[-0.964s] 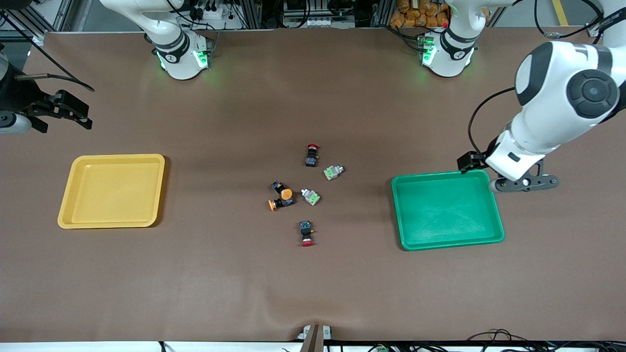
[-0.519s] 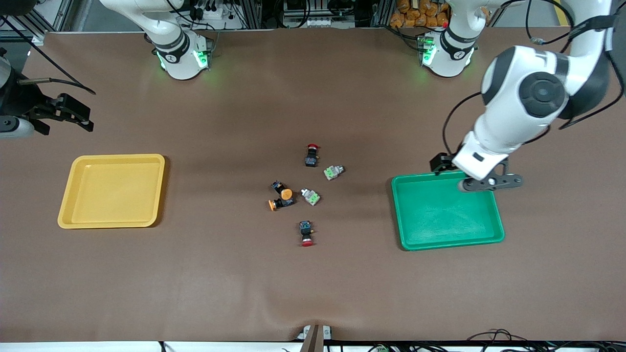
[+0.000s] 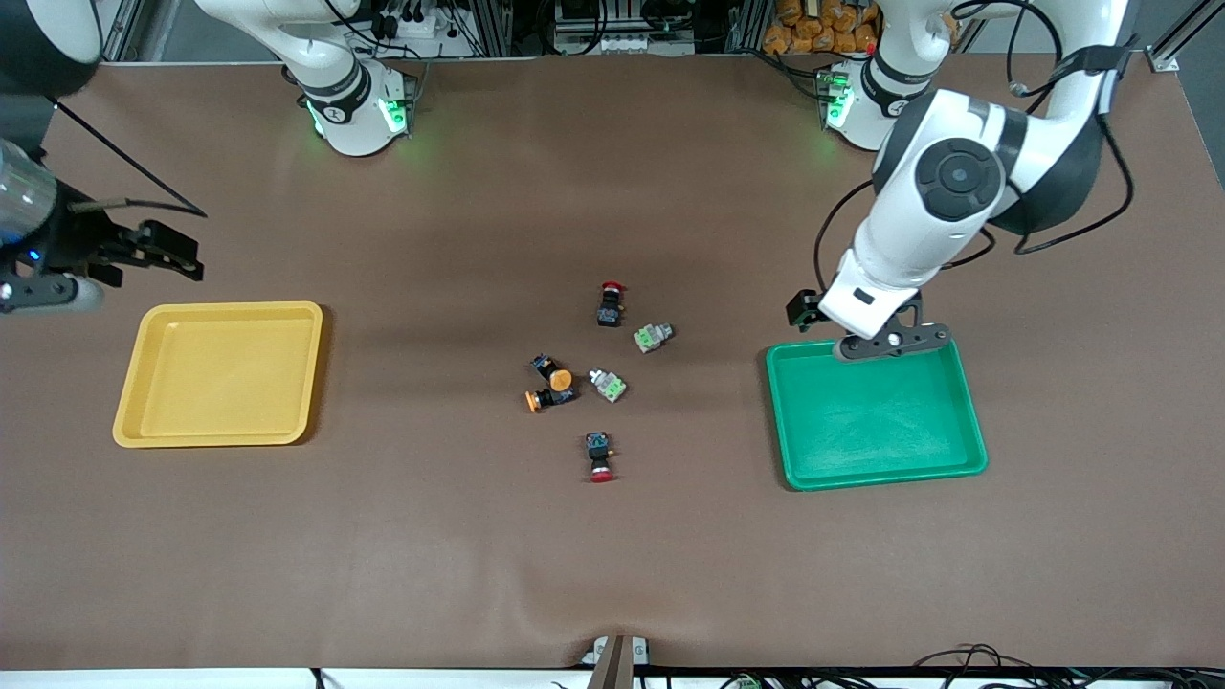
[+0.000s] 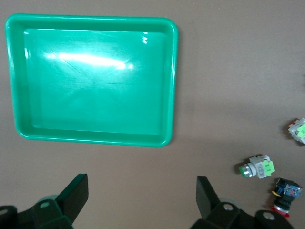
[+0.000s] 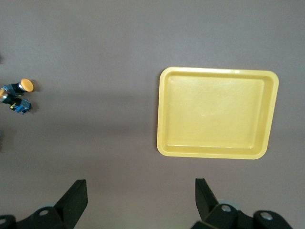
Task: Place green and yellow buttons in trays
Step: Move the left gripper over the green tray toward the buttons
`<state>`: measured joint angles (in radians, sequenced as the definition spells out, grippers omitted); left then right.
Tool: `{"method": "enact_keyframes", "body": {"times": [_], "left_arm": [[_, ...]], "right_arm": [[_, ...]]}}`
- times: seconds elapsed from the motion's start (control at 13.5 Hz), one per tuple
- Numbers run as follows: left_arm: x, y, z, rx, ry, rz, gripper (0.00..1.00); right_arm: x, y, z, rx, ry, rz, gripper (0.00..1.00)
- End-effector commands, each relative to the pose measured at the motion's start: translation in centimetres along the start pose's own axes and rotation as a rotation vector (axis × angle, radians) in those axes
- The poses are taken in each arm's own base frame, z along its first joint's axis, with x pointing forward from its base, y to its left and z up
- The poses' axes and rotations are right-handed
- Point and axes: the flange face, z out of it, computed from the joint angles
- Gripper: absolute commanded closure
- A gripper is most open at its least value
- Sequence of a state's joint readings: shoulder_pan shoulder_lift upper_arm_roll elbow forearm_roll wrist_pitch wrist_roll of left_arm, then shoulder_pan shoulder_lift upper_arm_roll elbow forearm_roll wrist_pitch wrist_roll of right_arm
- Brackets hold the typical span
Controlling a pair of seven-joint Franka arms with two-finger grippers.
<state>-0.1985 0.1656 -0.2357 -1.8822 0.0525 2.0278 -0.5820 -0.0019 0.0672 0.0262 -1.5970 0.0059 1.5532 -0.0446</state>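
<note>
Two green buttons (image 3: 654,336) (image 3: 608,384) and two yellow buttons (image 3: 552,371) (image 3: 544,398) lie in a loose cluster mid-table, between the yellow tray (image 3: 129,402) and the green tray (image 3: 971,421). Both trays hold nothing. My left gripper (image 3: 890,346) is open over the green tray's rim on the robots' side. In its wrist view the left gripper (image 4: 142,195) is open, with the green tray (image 4: 174,86) and a green button (image 4: 257,168) below. My right gripper (image 3: 177,253) is open over bare table by the yellow tray. Its wrist view (image 5: 140,195) shows the yellow tray (image 5: 162,114) and a yellow button (image 5: 25,85).
Two red-capped black switches (image 3: 610,303) (image 3: 600,455) lie at the cluster's edges, one farther from the front camera and one nearer. One also shows in the left wrist view (image 4: 285,191). The brown table top is smooth near the front edge (image 3: 536,584).
My left arm has swung from the green tray's outer corner toward the table's middle, along the tray's rim on the robots' side. My right gripper has shifted slightly inward. The buttons have not moved.
</note>
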Motion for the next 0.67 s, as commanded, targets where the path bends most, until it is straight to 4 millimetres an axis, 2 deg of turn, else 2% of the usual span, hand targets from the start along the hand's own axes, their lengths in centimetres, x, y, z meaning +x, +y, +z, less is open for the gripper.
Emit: {"method": "enact_keyframes", "body": {"times": [0.0, 0.3, 0.45, 0.59], "left_arm": [[-0.3, 1.1, 1.5, -0.021, 0.012, -0.007, 0.00], [-1.4, 4.7, 4.8, 0.005, 0.033, -0.055, 0.00], [-3.1, 7.9, 7.5, 0.044, 0.053, -0.108, 0.00], [-4.0, 10.2, 10.7, 0.060, 0.038, -0.176, 0.00]], "right_arm": [[1.8, 0.6, 2.9, -0.009, -0.063, 0.009, 0.00], [1.8, 1.5, 2.9, -0.007, -0.060, 0.024, 0.00], [2.3, 1.4, 3.2, -0.007, -0.055, 0.023, 0.00], [2.4, 0.7, 2.3, 0.004, -0.038, 0.028, 0.00]]}}
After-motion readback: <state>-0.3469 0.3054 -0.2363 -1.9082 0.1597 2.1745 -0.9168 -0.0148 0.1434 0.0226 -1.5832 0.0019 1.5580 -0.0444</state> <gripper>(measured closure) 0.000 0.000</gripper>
